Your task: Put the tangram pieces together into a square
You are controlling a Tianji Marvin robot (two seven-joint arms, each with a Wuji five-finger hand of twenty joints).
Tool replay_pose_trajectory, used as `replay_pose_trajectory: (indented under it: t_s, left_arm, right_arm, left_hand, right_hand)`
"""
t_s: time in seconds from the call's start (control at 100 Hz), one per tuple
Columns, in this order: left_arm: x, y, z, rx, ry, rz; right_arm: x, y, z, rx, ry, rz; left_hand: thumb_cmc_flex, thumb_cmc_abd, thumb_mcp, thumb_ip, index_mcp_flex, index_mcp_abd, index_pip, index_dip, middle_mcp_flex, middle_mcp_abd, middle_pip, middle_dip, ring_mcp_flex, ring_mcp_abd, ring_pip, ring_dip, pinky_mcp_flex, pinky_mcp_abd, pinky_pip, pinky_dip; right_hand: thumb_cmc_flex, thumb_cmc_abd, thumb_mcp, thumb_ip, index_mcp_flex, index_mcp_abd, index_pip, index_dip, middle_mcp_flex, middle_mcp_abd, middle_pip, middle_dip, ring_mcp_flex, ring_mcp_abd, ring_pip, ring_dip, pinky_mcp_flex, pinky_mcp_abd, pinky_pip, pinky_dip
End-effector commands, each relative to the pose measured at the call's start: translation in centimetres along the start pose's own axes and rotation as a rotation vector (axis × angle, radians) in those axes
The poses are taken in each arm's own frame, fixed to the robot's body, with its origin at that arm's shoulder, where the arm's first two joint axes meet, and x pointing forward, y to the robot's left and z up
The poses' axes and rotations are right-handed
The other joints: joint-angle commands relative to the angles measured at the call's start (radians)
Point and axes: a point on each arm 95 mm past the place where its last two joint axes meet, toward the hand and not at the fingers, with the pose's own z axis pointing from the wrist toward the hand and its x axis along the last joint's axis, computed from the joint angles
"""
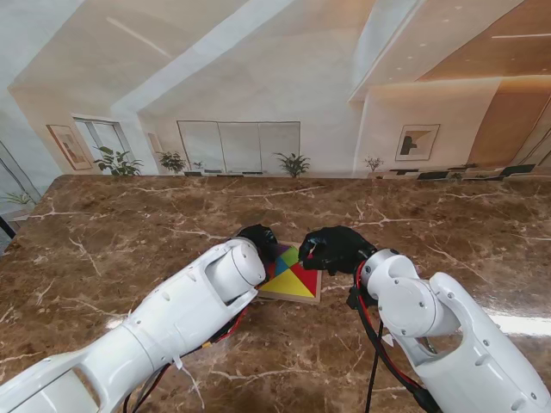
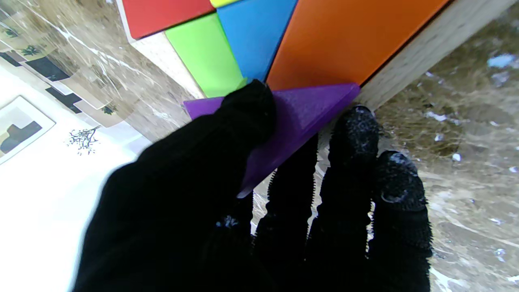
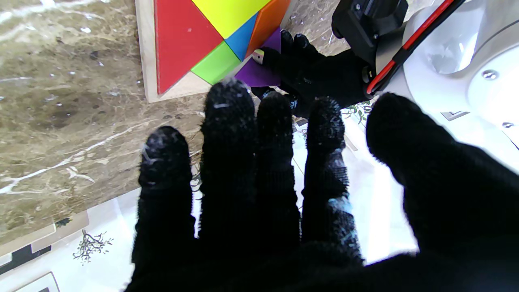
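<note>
Between left hand (image 2: 227, 190) fingers, purple triangle (image 2: 308, 111)

Both white arms reach in from the near corners toward the wooden tray (image 1: 303, 297). The left hand (image 2: 227, 194), black-gloved, pinches the purple triangle (image 2: 308, 111) between thumb and fingers at the tray's far corner. The right hand (image 3: 284, 194) hovers beside the tray's right edge, fingers (image 3: 229, 121) spread and apparently holding nothing.

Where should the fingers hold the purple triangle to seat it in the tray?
By its free outer corner and long edges, from outside the wooden tray: the purple triangle tilts over the rim, its other edge against the orange piece. The left hand already pinches it there.
</note>
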Motion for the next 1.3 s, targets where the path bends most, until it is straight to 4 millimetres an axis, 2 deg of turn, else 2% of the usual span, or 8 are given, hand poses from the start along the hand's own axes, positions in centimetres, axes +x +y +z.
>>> replay_pose_trajectory:
  t_s: [0.0, 0.39, 0.43, 0.63, 0.67, 1.1, 1.14, 1.29]
  left_arm:
    - [0.31, -0.15, 0.09, -0.001, 0.007, 0.006]
    - [0.27, -0.35, 0.45, 0.009, 0.007, 0.039]
    - [0.24, -0.37, 0.48, 0.010, 0.004, 0.038]
    - [0.12, -0.40, 0.70, 0.009, -0.007, 0.034]
    - [0.10, -0.40, 0.72, 0.009, -0.008, 0.037]
    - [0.29, -0.66, 0.91, 0.030, 0.005, 0.057]
    - [0.30, -0.69, 0.92, 0.032, 0.004, 0.059]
    - [0.36, -0.84, 0.96, 0.041, 0.007, 0.066]
  right_arm:
    - [-0.21, -0.49, 0.01, 0.026, -0.008, 0.010]
    - [-0.22, -0.55, 0.08, 0.033, -0.007, 0.011]
    - [-0.22, -0.55, 0.08, 0.034, -0.007, 0.012]
    - [-0.24, -0.57, 0.11, 0.039, -0.005, 0.013]
    - [-0.23, -0.57, 0.11, 0.041, -0.005, 0.013]
    - [-0.26, -0.55, 0.08, 0.049, -0.007, 0.012]
    - [-0.27, -0.54, 0.07, 0.049, -0.007, 0.013]
    - [-0.29, -0.53, 0.07, 0.048, -0.008, 0.013]
  left_hand:
    - [-0.006, 0.024, 0.017, 0.025, -0.002, -0.010, 0.016, -0.013, -0.029, 0.016, -0.020, -0.011, -0.009, -0.008, 0.024, 0.010, -0.012, -0.006, 0.037, 0.031]
    - [-0.043, 0.033, 0.030, 0.017, -0.029, 0.008, -0.005, -0.017, -0.111, 0.030, 0.044, -0.064, -0.036, -0.017, 0.043, -0.010, -0.031, -0.010, 0.030, 0.047]
    - [-0.045, 0.034, 0.027, 0.018, -0.033, 0.013, -0.010, -0.014, -0.131, 0.034, 0.078, -0.093, -0.041, -0.019, 0.050, -0.019, -0.034, -0.012, 0.028, 0.049]
    - [-0.063, 0.043, 0.027, 0.016, -0.048, 0.037, -0.036, -0.024, -0.173, 0.047, 0.086, -0.110, -0.055, -0.018, 0.050, -0.022, -0.047, -0.013, 0.026, 0.050]
    - [-0.072, 0.045, 0.033, 0.016, -0.052, 0.043, -0.051, -0.018, -0.194, 0.050, 0.116, -0.144, -0.059, -0.020, 0.053, -0.024, -0.049, -0.014, 0.025, 0.051]
    - [-0.102, 0.056, 0.037, 0.013, -0.066, 0.066, -0.083, -0.025, -0.235, 0.059, 0.131, -0.195, -0.069, -0.026, 0.053, -0.028, -0.057, -0.019, 0.022, 0.050]
    - [-0.110, 0.059, 0.043, 0.010, -0.070, 0.072, -0.094, -0.019, -0.251, 0.062, 0.155, -0.251, -0.073, -0.028, 0.053, -0.029, -0.060, -0.022, 0.021, 0.048]
    - [-0.117, 0.063, 0.045, 0.011, -0.075, 0.077, -0.101, -0.017, -0.263, 0.064, 0.155, -0.301, -0.079, -0.027, 0.053, -0.030, -0.065, -0.025, 0.020, 0.047]
  right_hand:
    - [-0.062, 0.020, -0.003, 0.022, 0.033, 0.009, -0.006, 0.012, 0.021, 0.003, 0.007, -0.002, 0.020, 0.008, 0.014, -0.007, -0.001, 0.006, 0.035, -0.001]
    - [-0.061, 0.019, -0.002, 0.021, 0.036, 0.010, -0.006, 0.012, 0.026, 0.003, 0.006, -0.002, 0.023, 0.009, 0.014, -0.007, 0.001, 0.006, 0.036, -0.002]
    - [-0.060, 0.020, -0.002, 0.022, 0.036, 0.010, -0.007, 0.011, 0.025, 0.003, 0.006, -0.002, 0.022, 0.009, 0.014, -0.007, 0.001, 0.007, 0.036, -0.002]
    - [-0.061, 0.020, -0.002, 0.021, 0.039, 0.010, -0.006, 0.012, 0.027, 0.002, 0.006, -0.001, 0.022, 0.009, 0.013, -0.008, 0.001, 0.006, 0.036, -0.003]
    - [-0.061, 0.020, -0.001, 0.021, 0.041, 0.011, -0.005, 0.012, 0.030, 0.005, 0.006, -0.001, 0.023, 0.009, 0.013, -0.008, 0.001, 0.006, 0.036, -0.003]
    - [-0.061, 0.021, -0.002, 0.020, 0.043, 0.011, -0.007, 0.009, 0.032, 0.004, 0.004, -0.002, 0.024, 0.008, 0.013, -0.008, 0.001, 0.006, 0.037, -0.004]
    - [-0.061, 0.022, -0.002, 0.020, 0.042, 0.012, -0.007, 0.009, 0.032, 0.004, 0.004, -0.001, 0.024, 0.009, 0.013, -0.008, 0.001, 0.006, 0.037, -0.004]
    - [-0.060, 0.022, -0.001, 0.021, 0.043, 0.013, -0.007, 0.009, 0.033, 0.005, 0.004, -0.001, 0.024, 0.009, 0.013, -0.008, 0.001, 0.008, 0.037, -0.004]
